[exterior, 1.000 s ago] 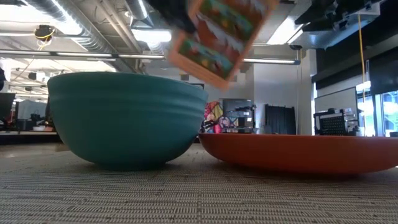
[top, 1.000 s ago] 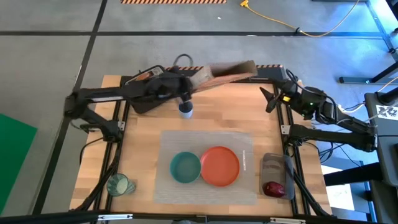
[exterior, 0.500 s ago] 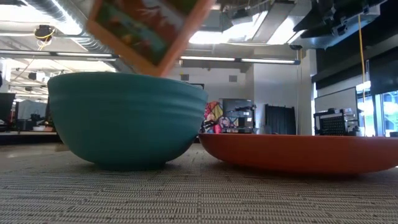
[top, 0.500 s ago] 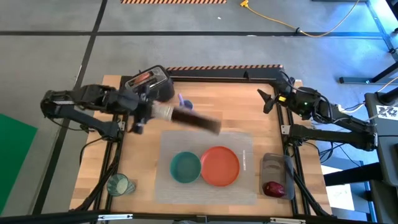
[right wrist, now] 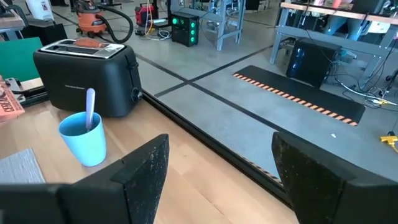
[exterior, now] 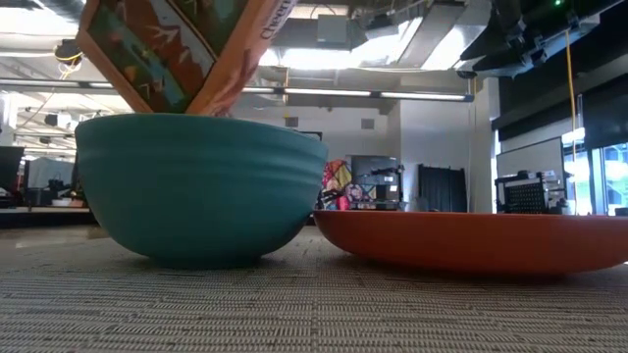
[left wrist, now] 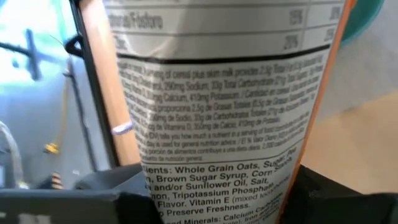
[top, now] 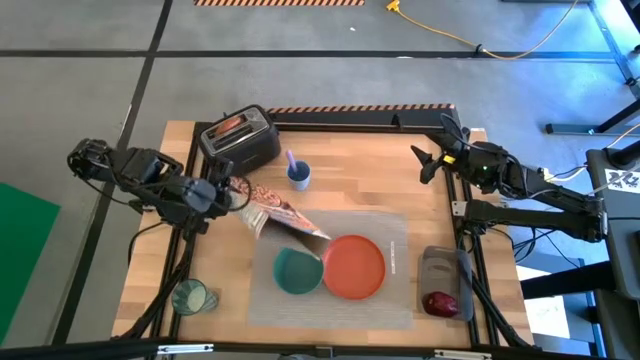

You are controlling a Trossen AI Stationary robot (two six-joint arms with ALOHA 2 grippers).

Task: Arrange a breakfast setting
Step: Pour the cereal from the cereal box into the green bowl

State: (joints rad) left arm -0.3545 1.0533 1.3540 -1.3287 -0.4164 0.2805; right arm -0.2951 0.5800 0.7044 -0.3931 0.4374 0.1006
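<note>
The bowl (top: 297, 270) is teal, with faint ridged bands around its wall in the low view; the plate (top: 354, 267) beside it is orange-red; the placemat (top: 390, 300) under both is grey and finely woven; the cereal box (top: 283, 216) is orange with teal and brown pictures, and its side panel is white with black print; the toaster (top: 240, 139) is black; the cup (top: 298, 177) is light blue; the apple (top: 440, 303) is dark red; the glass (top: 190, 297) is clear greenish; the desk (top: 350, 170) is pale wood.
</note>
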